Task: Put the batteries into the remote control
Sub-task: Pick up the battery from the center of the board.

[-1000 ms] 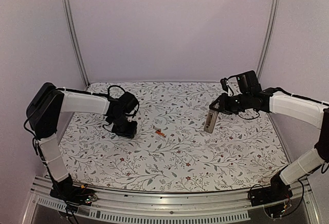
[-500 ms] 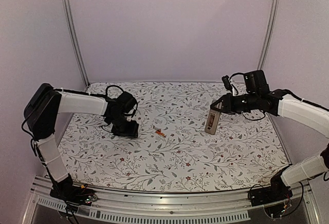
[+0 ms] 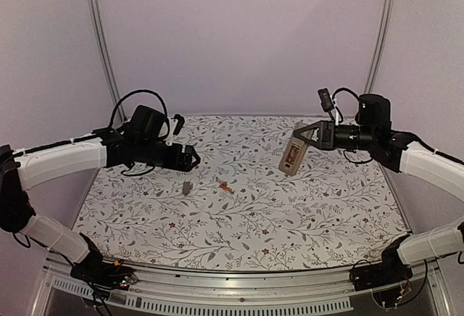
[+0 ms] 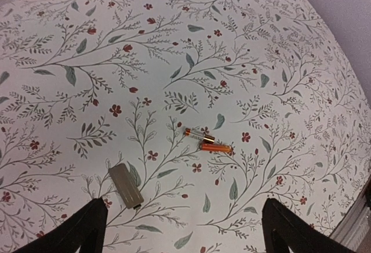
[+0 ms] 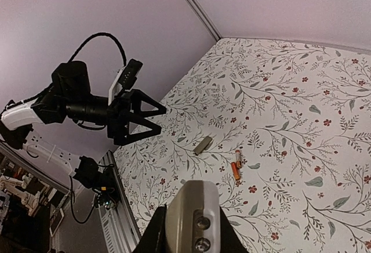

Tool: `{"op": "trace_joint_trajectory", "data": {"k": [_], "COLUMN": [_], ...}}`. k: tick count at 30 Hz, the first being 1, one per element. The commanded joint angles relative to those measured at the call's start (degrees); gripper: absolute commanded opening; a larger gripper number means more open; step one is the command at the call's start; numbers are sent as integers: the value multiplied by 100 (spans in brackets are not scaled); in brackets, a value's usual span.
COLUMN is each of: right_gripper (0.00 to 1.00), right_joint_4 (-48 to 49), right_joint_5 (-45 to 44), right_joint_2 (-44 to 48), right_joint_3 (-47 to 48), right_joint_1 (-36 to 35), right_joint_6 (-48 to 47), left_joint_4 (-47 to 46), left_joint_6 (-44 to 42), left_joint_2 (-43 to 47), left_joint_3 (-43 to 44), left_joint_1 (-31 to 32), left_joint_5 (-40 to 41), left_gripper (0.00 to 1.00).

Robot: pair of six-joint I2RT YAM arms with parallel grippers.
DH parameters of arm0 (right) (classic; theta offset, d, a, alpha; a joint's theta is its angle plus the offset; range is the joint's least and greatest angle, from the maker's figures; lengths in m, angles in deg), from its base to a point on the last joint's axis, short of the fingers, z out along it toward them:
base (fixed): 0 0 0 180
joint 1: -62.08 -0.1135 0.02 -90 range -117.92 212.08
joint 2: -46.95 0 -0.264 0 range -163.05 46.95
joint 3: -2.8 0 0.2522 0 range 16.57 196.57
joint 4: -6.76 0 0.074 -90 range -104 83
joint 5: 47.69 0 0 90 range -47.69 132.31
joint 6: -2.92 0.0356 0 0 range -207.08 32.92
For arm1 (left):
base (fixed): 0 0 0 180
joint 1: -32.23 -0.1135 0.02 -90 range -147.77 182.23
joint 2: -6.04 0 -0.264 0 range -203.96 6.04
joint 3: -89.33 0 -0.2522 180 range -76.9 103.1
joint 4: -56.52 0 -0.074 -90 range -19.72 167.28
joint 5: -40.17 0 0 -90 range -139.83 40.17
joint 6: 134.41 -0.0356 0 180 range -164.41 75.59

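Two orange-red batteries [image 4: 207, 141] lie side by side on the floral table, also seen in the top view as batteries [image 3: 225, 185] and in the right wrist view as batteries [image 5: 236, 166]. My left gripper [image 3: 191, 159] hovers open above and left of them, its jaws [image 4: 185, 235] wide apart and empty. The white remote control [image 3: 291, 154] hangs tilted in the air at the right, with my right gripper [image 3: 310, 137] shut on its upper end. In the right wrist view the remote control [image 5: 193, 215] shows its open grey-tan battery bay between my fingers.
A small flat grey plastic piece [image 4: 126, 185] lies on the table just left of the batteries, seen too as the grey piece [image 3: 187, 186]. Metal frame posts [image 3: 101, 40] stand at the back corners. An aluminium rail [image 3: 217, 287] runs along the near edge.
My left gripper opened, let go of the grey piece on the table, and rose up and back. My right gripper lifted the remote higher and tilted it.
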Motion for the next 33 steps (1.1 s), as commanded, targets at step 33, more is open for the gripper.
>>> {"op": "trace_joint_trajectory", "data": {"k": [33], "right_gripper": [0], "right_joint_4": [1498], "right_joint_5": [1829], "right_joint_2": [-1781], "right_joint_3": [-19], "right_joint_1": [-203], "right_joint_6": [1647], "left_joint_4": [747], "left_joint_6": [-1279], "left_joint_2": [-1337], "left_joint_3": [1478], "left_joint_1": [550], "left_joint_5": [-766], "left_gripper": [68]}}
